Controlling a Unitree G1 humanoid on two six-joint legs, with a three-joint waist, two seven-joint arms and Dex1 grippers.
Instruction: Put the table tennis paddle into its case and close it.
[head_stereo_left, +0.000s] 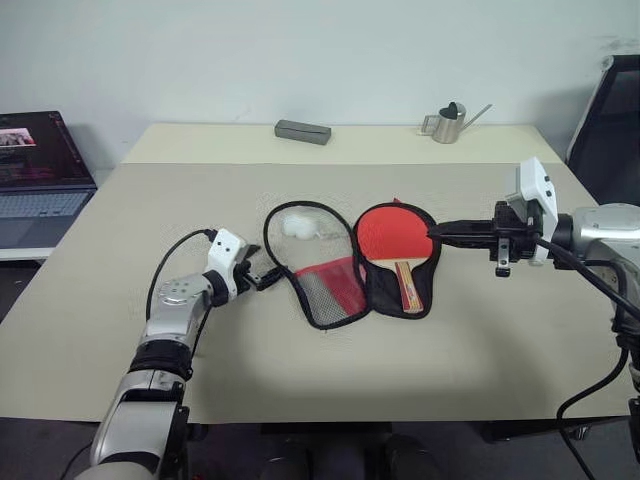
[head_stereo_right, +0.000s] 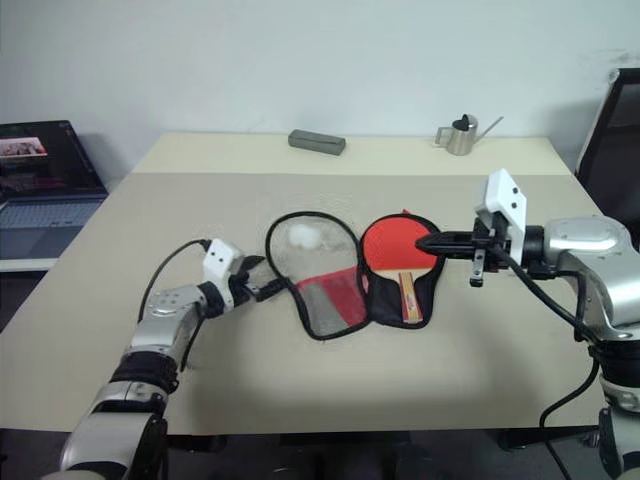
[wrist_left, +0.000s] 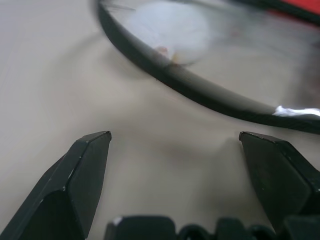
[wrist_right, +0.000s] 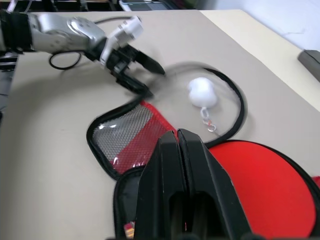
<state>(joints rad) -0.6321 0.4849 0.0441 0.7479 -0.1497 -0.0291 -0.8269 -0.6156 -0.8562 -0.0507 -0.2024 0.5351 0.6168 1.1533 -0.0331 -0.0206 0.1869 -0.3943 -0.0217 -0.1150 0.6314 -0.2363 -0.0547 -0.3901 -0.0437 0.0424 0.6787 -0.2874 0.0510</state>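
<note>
paddle in its open case, closing still to do

a pale bench (head_stereo_left: 120, 300) against a white wall. the case (head_stereo_left: 325, 300) lies spread open at its middle, and the table tennis paddle (head_stereo_left: 392, 235) rests in the right half. the left claw (head_stereo_left: 262, 277), fingers spread wide and empty, sits just beside the case's left rim. the right claw (head_stereo_left: 440, 233), pinched shut on nothing, hovers at the paddle's edge. folding and zipping appear left.

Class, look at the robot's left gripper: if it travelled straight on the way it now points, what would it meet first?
Most likely the black zipper rim of the case, the open flap's edge lying just ahead of the open left gripper. Beyond it sits a white ball under the clear panel. Depth is uncertain.
</note>
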